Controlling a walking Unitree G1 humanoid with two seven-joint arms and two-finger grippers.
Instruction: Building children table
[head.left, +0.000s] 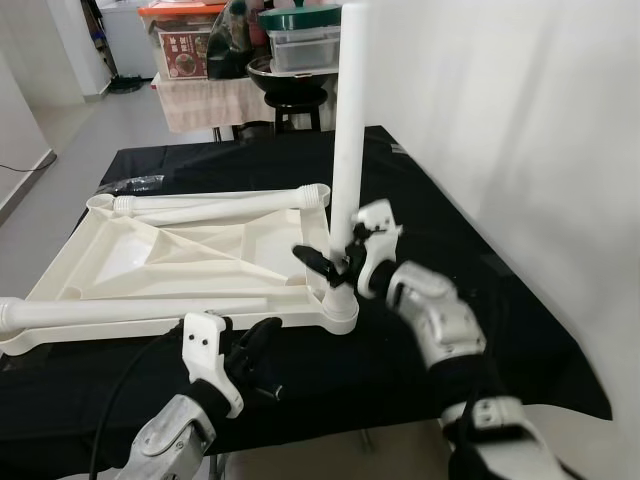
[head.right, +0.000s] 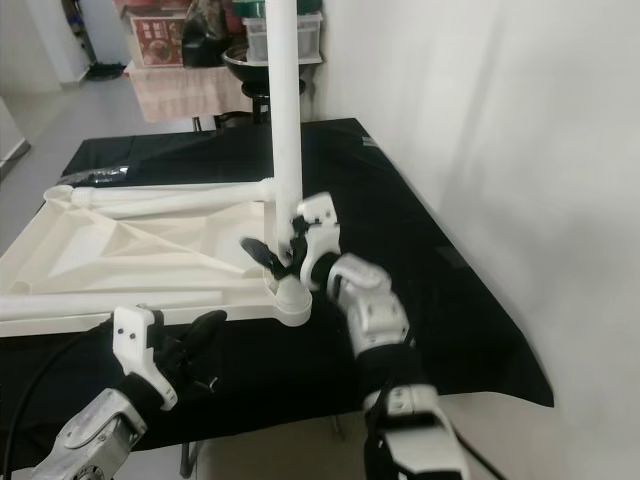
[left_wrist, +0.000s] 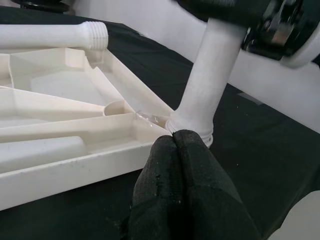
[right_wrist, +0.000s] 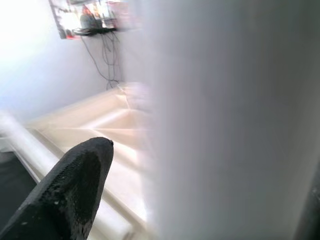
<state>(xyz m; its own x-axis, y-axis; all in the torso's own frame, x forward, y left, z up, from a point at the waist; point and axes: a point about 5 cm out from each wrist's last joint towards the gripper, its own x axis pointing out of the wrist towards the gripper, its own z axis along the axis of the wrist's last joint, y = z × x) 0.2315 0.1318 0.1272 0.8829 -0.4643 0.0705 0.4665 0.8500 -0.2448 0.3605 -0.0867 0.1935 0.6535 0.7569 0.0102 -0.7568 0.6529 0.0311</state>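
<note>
Head views: upright leg (head.left: 350, 120) stands in near corner socket of inverted tabletop (head.left: 190, 255) on bench (head.left: 480, 270); right tool (head.left: 338, 262) open around its lower part.
Left wrist: left tool (left_wrist: 187, 190) fingers together, idle.
Handling: plastic looks light, stiff, smooth; grip near base.

Cream plastic tabletop (head.left: 160, 262) lies upside down on the black-draped surface (head.left: 420, 200), ribbed underside up. One white leg (head.left: 350, 130) stands upright in the near right corner socket (head.left: 338, 300). A second white leg (head.left: 215, 203) lies flat along the far edge, threaded end toward the upright leg. A third leg (head.left: 120, 311) lies flat along the near edge, its end overhanging the tabletop at the left.
</note>
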